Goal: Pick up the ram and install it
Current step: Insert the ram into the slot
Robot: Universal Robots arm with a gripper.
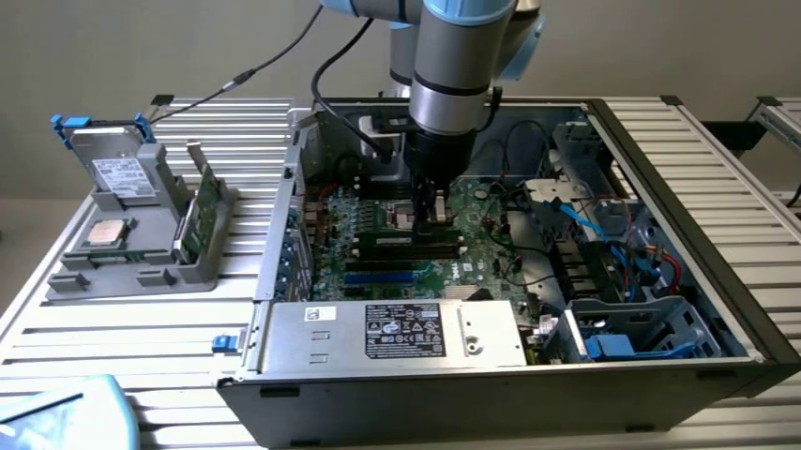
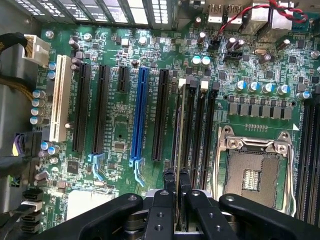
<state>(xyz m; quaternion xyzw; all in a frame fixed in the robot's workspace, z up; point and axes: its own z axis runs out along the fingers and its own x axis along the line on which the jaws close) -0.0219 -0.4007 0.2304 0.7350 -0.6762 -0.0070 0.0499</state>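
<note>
- Wrist view: the gripper point(image 2: 176, 184) is clenched on the ram point(image 2: 180, 125), with one dark finger point(image 2: 169, 182) on each flat face of the stick.
- The ram is seen edge-on, upright and thin. It runs along a memory slot parallel to the near side of the empty processor socket point(image 2: 255, 172).
- Empty black memory slots point(image 2: 198, 130) lie between the ram and the socket. I cannot tell whether the stick is fully seated or just resting in the slot's mouth.
- Beyond the ram from the socket lie a black expansion slot, then the blue slot point(image 2: 140, 115). The white slot point(image 2: 61, 97) is farthest away across the motherboard point(image 2: 117, 125).
- Exterior view: the arm point(image 1: 457, 56) drops straight down into the open computer case point(image 1: 501, 394), and the gripper point(image 1: 432, 214) is low over the board right at the socket.
- The power supply point(image 1: 394, 333) sits near the socket, on the side toward the camera.
- Well apart from the socket, outside the case toward the exterior view's left, a grey tray point(image 1: 113, 277) holds a hard drive point(image 1: 119, 173), a square processor chip point(image 1: 107, 232) and an upright green card point(image 1: 201, 216).
</note>
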